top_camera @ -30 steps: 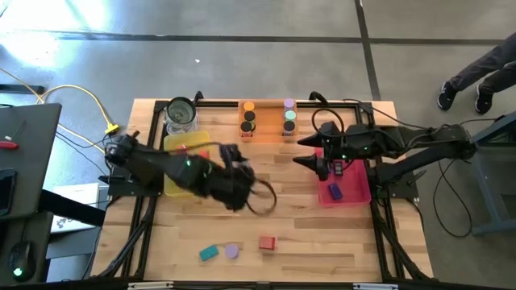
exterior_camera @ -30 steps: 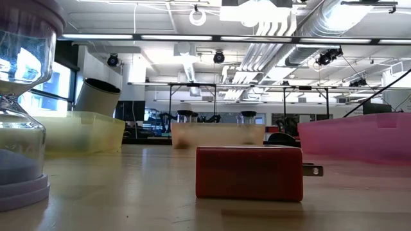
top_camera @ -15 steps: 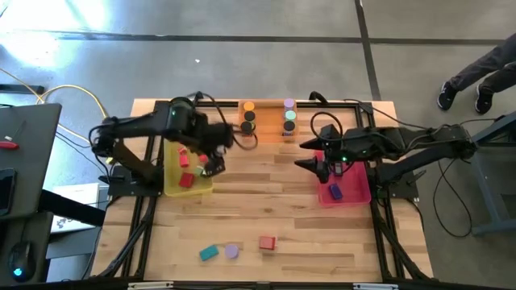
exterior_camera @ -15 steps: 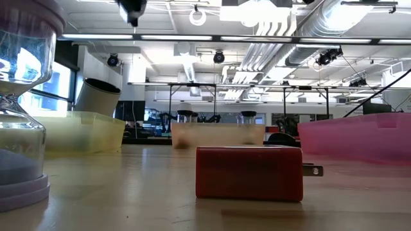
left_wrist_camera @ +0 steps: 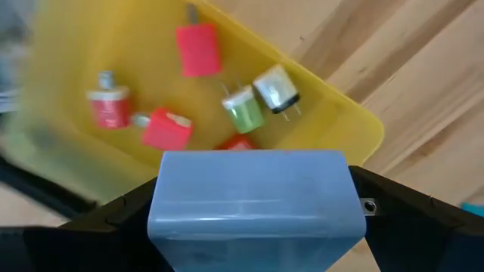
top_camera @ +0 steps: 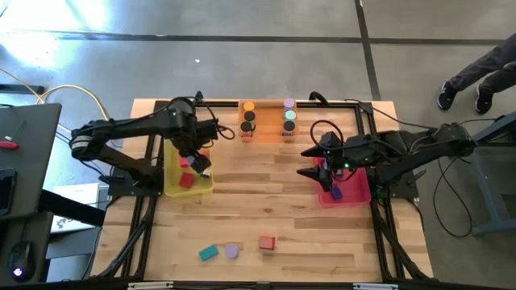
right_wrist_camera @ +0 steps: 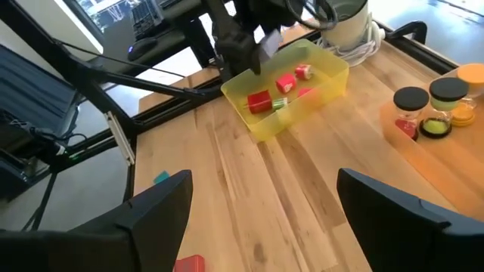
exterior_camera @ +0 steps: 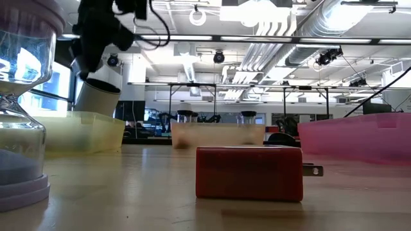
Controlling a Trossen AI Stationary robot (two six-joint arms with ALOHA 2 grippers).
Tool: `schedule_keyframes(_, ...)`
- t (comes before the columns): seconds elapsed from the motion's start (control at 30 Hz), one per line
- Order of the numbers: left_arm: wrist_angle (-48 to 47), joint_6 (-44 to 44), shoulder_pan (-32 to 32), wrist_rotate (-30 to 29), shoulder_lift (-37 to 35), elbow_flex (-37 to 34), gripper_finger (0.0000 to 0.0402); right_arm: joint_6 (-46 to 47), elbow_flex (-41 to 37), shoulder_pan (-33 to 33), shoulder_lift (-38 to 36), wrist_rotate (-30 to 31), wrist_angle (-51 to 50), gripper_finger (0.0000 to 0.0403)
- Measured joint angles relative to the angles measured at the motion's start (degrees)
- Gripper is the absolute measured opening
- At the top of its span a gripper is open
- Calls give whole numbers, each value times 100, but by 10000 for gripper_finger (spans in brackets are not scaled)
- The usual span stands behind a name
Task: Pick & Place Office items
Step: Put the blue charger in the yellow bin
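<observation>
Where the left gripper [top_camera: 199,163] hangs over the yellow tray [top_camera: 170,184], its fingers pinch a light blue block [left_wrist_camera: 253,198] between them, above the tray's near-centre edge.

Yellow tray contents, per left wrist view: red blocks x3 approx. [left_wrist_camera: 198,50], one more partly hidden behind the held block; a green-and-white piece [left_wrist_camera: 243,109] and a cream piece [left_wrist_camera: 275,88] just beside each other. High view shows red pieces in the same tray [top_camera: 186,180].

Right gripper [top_camera: 320,171]: at the inner edge of the pink tray [top_camera: 355,193], fingers [right_wrist_camera: 155,211] spread wide, nothing between them. Pink tray holds a dark-blue block [top_camera: 336,192].

Orange tray [top_camera: 268,134], back centre of table [top_camera: 274,205]: black, orange, green and purple cylinders [top_camera: 248,117] standing in two short columns.

Loose on table, front edge: teal block [top_camera: 209,253], lavender piece [top_camera: 232,251], red block [top_camera: 267,242], in a row, near each other. Low view: the red block [exterior_camera: 249,174] close to camera w/ metal prongs at one end.

Whitish pot [top_camera: 181,113]: back left, behind yellow tray.

Person's legs [top_camera: 476,76]: on floor beyond table's right side.
</observation>
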Motion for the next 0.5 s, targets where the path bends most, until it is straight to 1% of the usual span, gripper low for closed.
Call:
schedule_keyframes(0.1,298,-46,39,160,-42,-484,332,0,1,-2,0,0,4,316)
schedule_keyframes(0.33,819,-162,83,125,-33,-1210,332,2,0,-4,0,0,4,316)
schedule_keyframes(0.5,1395,-273,313,156,-31,-1708,332,126,0,-4,0,-1,4,316)
